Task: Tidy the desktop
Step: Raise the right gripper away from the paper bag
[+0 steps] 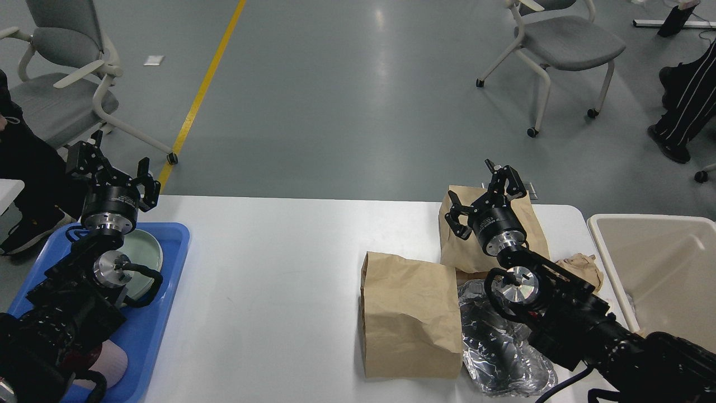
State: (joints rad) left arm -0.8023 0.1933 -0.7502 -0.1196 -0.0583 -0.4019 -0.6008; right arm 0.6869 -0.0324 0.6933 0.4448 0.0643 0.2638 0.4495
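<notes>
Both your grippers hover spread and empty above the large white rectangular desktop [279, 268].

Your right gripper [485, 187] hangs released over 1 flat brown paper bag [531, 226]; a 2nd brown paper bag [408, 316] and crumpled silver foil [498, 347] lie nearer you, beside its arm. Your left gripper [109, 173] looks unclenched above the blue plastic tray [168, 268], its pale green plate [146, 252] probably just below.

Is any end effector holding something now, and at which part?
Nothing is held. The left end effector and the right end effector are both open and empty above the desktop.
</notes>
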